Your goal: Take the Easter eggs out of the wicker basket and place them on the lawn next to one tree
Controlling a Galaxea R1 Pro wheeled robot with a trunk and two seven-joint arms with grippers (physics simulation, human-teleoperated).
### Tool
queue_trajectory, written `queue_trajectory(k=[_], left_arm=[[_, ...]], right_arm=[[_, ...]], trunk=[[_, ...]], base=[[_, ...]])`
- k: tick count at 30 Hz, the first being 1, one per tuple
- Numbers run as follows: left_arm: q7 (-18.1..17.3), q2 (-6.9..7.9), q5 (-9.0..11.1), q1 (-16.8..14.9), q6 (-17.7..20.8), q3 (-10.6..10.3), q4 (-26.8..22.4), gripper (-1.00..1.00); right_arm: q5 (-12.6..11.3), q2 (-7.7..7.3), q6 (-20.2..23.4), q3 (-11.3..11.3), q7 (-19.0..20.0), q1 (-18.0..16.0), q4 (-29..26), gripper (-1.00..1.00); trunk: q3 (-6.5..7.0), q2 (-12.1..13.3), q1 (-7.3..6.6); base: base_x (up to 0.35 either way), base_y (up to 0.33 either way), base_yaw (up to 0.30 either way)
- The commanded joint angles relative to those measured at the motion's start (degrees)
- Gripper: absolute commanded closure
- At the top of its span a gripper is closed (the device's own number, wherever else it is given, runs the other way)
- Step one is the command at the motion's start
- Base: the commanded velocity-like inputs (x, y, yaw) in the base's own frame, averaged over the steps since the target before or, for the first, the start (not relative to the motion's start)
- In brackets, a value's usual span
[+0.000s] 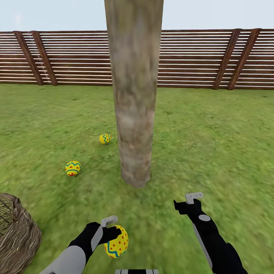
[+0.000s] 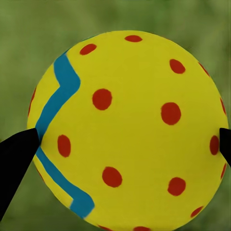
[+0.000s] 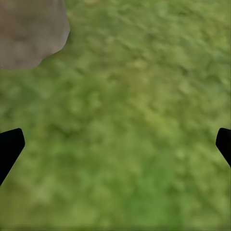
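Carrying an egg (image 1: pixel 117 241) in my left gripper (image 1: pixel 112 227), jaws clamped around it, I am nearing the tree (image 1: pixel 134 95) where two eggs (image 1: pixel 72 168) (image 1: pixel 105 139) are lying, right gripper (image 1: pixel 186 202) empty, jaws spread.

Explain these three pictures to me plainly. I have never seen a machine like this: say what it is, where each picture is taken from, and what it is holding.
This is a simulated wheeled robot with two arms, steered by a person. The wide picture comes from its head camera, looking down over both arms at a lawn with a wooden fence behind. A pale tree trunk stands just ahead. Two painted Easter eggs lie on the grass beside it: a nearer egg and a farther egg. A wicker basket sits at the lower left.

The other two pictures come from cameras at each wrist. The left gripper holds the third egg, yellow with red dots and a blue zigzag. The right gripper is open and empty, above grass near the trunk's base.
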Motion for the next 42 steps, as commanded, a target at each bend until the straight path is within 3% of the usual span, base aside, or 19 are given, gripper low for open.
queue_trajectory(k=[1, 4, 5, 8, 11, 13, 15, 18, 42], left_arm=[[-0.3, -0.07, -0.6, 0.0, 0.3, 0.5, -0.1, 1.00], [-0.1, 0.21, -0.6, 0.0, 0.3, 0.5, -0.6, 1.00], [0.0, 0.92, -0.6, 0.0, 0.4, 0.8, -1.3, 1.00], [-0.1, 4.79, -0.7, 0.0, 1.2, 1.0, -5.1, 1.00], [-0.3, 7.17, -0.8, 0.0, 1.3, 0.9, -6.1, 1.00], [-0.5, 10.14, -0.5, 0.0, 1.3, 1.0, -8.7, 1.00], [-0.6, 11.45, -0.5, 0.0, 1.2, 0.9, -9.6, 1.00], [-0.6, 11.45, -0.7, 0.0, 1.2, 0.6, -9.8, 1.00], [-0.3, 8.90, -0.7, 0.0, 1.2, 0.4, -9.7, 1.00]], right_arm=[[0.6, -0.05, 0.4, 0.1, 0.0, 0.0, -0.1, -1.00], [0.6, -0.05, 0.4, 0.1, 0.0, 0.0, 0.0, -1.00], [0.7, 0.00, 0.4, 0.1, 0.0, 0.0, 0.0, -1.00], [0.7, 0.10, 0.4, 0.3, 0.0, 0.0, 0.0, -1.00], [0.7, 0.19, 0.4, 0.3, 0.0, 0.0, 0.1, -1.00], [0.7, 0.26, 0.4, 0.4, 0.0, 0.0, 0.1, -1.00], [0.7, 0.30, 0.4, 0.4, 0.0, 0.0, 0.1, -1.00], [0.6, 0.30, 0.4, 0.4, 0.0, 0.0, 0.1, -1.00], [0.6, 0.22, 0.3, 0.3, 0.0, 0.0, -0.4, -1.00]], trunk=[[-0.05, 0.0, -0.01], [-0.05, 0.0, -0.01], [-0.05, 0.0, -0.01], [-0.05, 0.0, -0.01], [-0.05, 0.0, -0.01], [-0.05, 0.0, -0.01], [-0.05, 0.0, -0.01], [-0.05, 0.0, -0.01], [-5.37, -0.3, 0.61]], base=[[0.000, 0.000, 0.000], [0.000, 0.000, 0.000], [0.000, 0.000, 0.000], [0.000, 0.000, 0.000], [0.000, 0.000, 0.000], [0.000, 0.000, 0.000], [0.000, 0.000, 0.000], [0.000, 0.000, 0.000], [0.000, 0.000, 0.000]])
